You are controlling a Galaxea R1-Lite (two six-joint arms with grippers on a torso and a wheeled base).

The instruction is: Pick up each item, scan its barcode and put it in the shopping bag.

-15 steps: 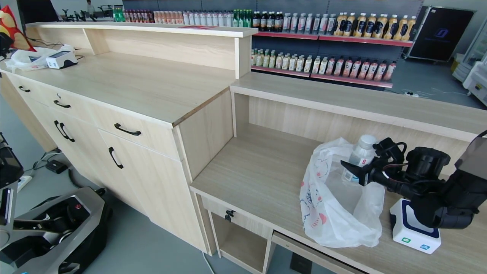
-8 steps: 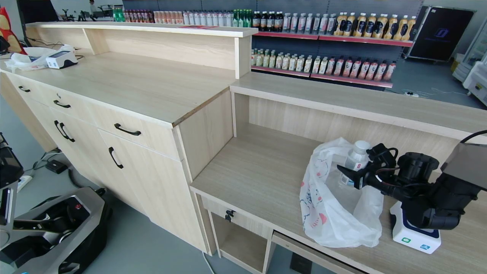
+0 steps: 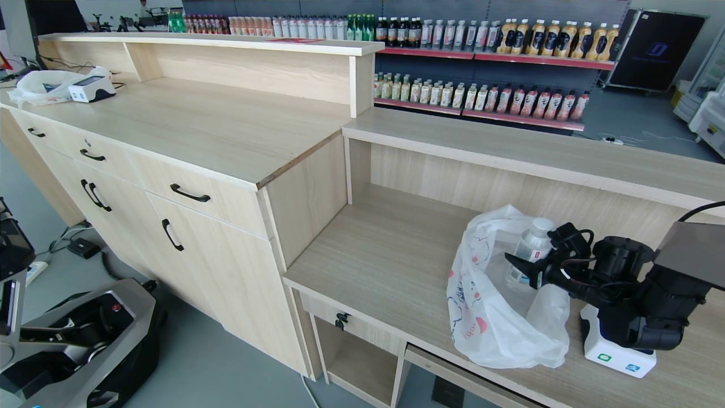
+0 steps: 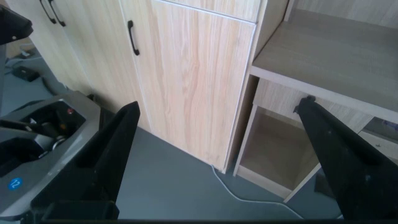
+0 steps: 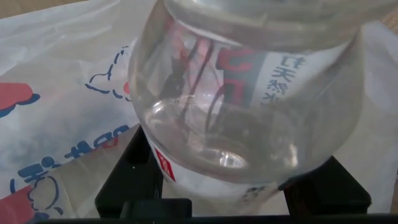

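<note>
The water bottle (image 3: pixel 531 245) stands upright, clamped in the right gripper (image 3: pixel 529 265), with its lower part apparently inside the mouth of the shopping bag (image 3: pixel 487 323) on the lower counter (image 3: pixel 385 255). The scanner (image 3: pixel 617 351) stands just beside the bag.

Step in hand: bagging.

Next move: lower the bottle, then release it.

The left gripper (image 4: pixel 217 155) is spread and holds nothing.

Clear bottle at the shopping bag's mouth

The clear plastic bottle (image 3: pixel 531 243) (white cap, red-and-white label) is clamped in the right gripper (image 3: pixel 524 263), nearly upright, its lower part inside the open mouth of the shopping bag (image 3: pixel 487 320). The bag is thin white plastic with red and blue prints, slumped on the lower counter.
</note>
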